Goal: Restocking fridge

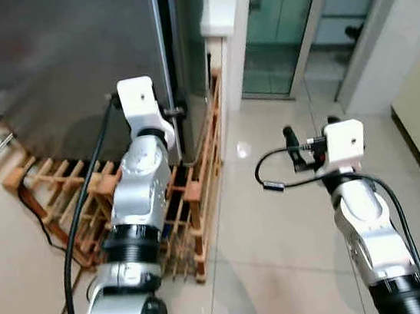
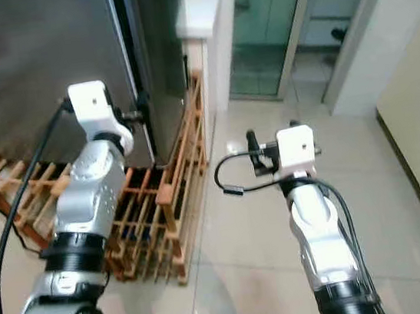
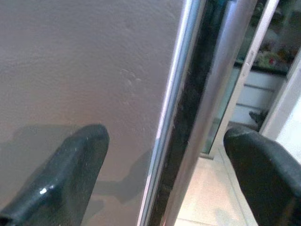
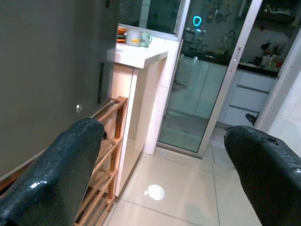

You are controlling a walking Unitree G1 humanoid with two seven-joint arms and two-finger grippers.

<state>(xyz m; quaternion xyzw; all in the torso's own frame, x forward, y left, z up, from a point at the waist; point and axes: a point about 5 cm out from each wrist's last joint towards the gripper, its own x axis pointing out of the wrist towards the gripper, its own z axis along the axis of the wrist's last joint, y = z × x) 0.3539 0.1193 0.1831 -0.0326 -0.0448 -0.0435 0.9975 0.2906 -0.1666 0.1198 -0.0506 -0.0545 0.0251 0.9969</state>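
At 12 o'clock, fridge (image 1: 58,61) door shut. We see left gripper (image 3: 164,160) fingers spread astride door edge (image 3: 188,117), likely to pull; right gripper (image 1: 311,132) apart, empty, 3 o'clock.

1. The left gripper (image 1: 177,112) sits at the fridge door (image 1: 58,61) edge, its 2 fingers (image 3: 70,174) spread to either side of the vertical steel handle (image 3: 176,113); the door face blocks any reach forward.
2. A wooden rack (image 1: 192,198) hugs the fridge base and bars low approaches there.
3. The right gripper (image 1: 312,137) hangs with fingers apart over bare tiled floor (image 1: 272,218), with free room around it.
4. A white counter (image 4: 141,54) and a glass sliding door (image 4: 207,80) close off the far side.
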